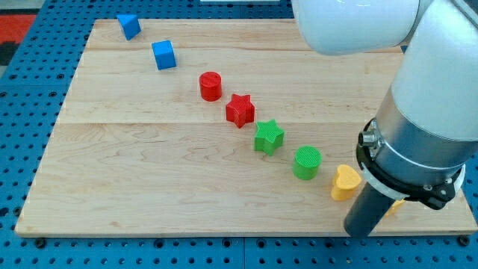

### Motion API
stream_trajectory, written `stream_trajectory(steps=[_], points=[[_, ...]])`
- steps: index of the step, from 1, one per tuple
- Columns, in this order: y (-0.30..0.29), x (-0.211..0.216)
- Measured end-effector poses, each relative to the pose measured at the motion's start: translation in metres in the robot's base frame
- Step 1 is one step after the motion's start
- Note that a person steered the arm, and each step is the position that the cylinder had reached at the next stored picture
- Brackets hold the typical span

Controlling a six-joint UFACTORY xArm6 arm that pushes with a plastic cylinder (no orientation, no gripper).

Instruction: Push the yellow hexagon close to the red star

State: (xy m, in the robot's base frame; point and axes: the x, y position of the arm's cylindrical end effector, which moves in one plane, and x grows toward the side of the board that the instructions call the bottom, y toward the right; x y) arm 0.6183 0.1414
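Observation:
The red star lies near the middle of the wooden board. A small piece of a yellow block shows at the view's lower right, mostly hidden behind my rod; its shape cannot be made out. My tip is near the board's bottom edge, just left of that yellow piece and below a yellow heart. The star is far up and to the left of my tip.
A diagonal row runs from the view's top left to its lower right: a blue block, a blue cube, a red cylinder, a green star, a green cylinder. The arm's white body covers the right side.

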Motion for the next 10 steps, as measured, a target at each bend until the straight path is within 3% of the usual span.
stream_trajectory(steps=[4,5,6,7,8,9,10], points=[[0.0,0.0],[0.018,0.0],[0.08,-0.007],[0.08,-0.01],[0.024,-0.04],[0.007,-0.097],[-0.043,-0.12]])
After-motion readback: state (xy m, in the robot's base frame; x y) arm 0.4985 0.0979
